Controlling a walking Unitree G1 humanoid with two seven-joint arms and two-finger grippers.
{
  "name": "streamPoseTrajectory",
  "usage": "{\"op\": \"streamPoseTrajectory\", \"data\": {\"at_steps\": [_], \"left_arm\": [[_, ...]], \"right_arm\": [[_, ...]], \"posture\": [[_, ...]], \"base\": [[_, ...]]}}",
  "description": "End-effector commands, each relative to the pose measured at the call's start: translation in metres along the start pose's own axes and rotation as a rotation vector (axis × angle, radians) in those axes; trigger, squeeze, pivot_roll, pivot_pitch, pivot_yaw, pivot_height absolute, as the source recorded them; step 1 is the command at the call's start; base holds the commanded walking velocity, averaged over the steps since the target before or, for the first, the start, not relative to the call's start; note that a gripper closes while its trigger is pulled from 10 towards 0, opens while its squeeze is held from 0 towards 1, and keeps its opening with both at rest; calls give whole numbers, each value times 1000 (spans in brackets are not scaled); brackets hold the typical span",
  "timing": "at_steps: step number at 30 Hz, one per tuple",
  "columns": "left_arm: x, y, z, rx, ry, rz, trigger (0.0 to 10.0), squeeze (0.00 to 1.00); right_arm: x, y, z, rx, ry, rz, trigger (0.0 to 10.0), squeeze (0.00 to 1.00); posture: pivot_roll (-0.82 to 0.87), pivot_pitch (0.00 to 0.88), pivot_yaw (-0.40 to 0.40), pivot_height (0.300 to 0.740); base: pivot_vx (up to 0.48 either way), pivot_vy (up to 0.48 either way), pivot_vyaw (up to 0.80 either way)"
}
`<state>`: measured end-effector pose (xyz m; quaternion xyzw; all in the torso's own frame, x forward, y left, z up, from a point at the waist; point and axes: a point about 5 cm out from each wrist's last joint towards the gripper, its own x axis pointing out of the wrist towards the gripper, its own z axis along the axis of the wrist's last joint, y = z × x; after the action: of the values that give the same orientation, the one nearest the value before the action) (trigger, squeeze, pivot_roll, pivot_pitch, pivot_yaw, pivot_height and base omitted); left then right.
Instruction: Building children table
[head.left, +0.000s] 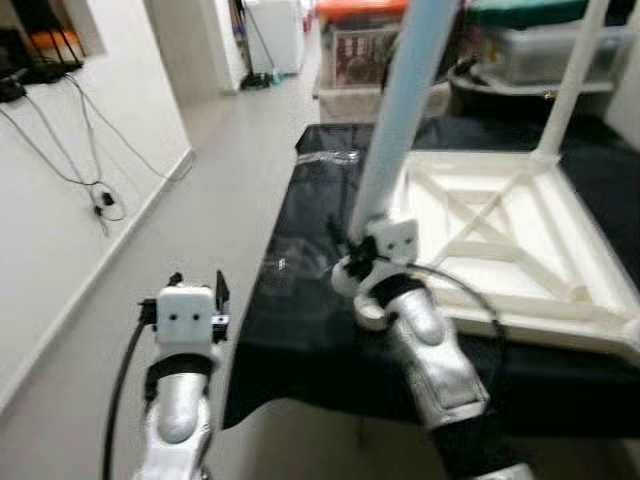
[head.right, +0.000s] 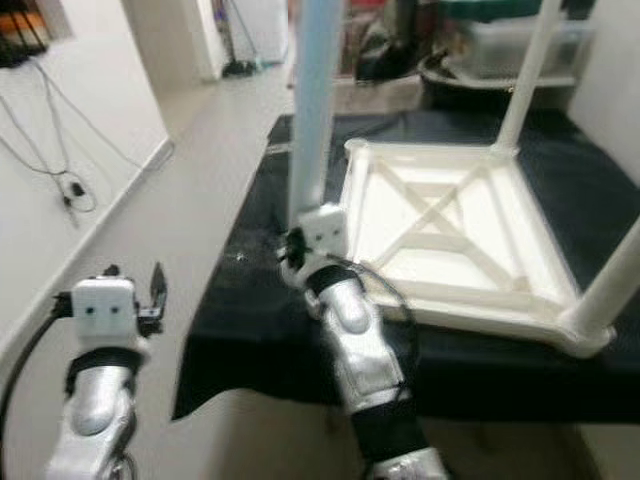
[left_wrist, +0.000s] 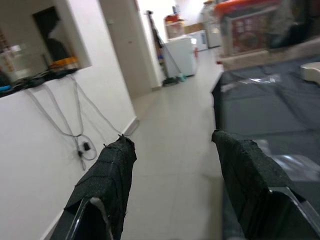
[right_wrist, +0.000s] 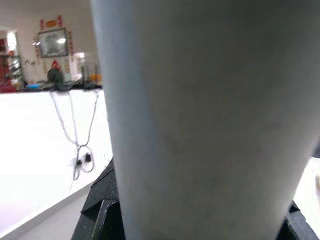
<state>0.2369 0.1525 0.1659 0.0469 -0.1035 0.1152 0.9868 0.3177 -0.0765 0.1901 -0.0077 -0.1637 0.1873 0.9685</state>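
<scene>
**Right gripper clamps a leg at the upturned table's corner**

Left of the black cloth, over the bare floor, the left gripper hangs with its fingers spread wide and nothing between them. A cable droops along the white wall further left.

On the cloth lies the table top, underside up, its cross ribs showing. At the top's near left corner the right gripper is closed around a pale blue leg, which stands nearly upright; the leg's foot hangs free above the table, not joined to that corner. Other white legs rise from the far corner and the near right corner.
</scene>
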Motion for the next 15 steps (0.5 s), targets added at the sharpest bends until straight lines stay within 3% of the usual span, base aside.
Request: {"op": "streamPoseTrajectory", "data": {"at_steps": [1, 11, 13, 15], "left_arm": [[-2, 4, -4, 11, 21, 18, 10000, 0], [-3, 1, -3, -8, 18, -4, 10000, 0], [-7, -7, -3, -44, 31, -62, 10000, 0], [-9, -10, -3, -56, 38, -83, 10000, 0]], "right_arm": [[4, 12, 5, 8, -27, 44, 10000, 0], [18, -5, 9, 2, -25, 0, 10000, 0], [39, -32, 14, -22, -19, -47, 10000, 0], [45, -41, 16, -29, -15, -63, 10000, 0]], "posture": [[-65, 0, 30, 740], [-62, 0, 35, 740], [-54, 0, 28, 740], [-54, 0, 28, 740]], "base": [[0, 0, 0], [0, 0, 0], [0, 0, 0], [0, 0, 0]]}}
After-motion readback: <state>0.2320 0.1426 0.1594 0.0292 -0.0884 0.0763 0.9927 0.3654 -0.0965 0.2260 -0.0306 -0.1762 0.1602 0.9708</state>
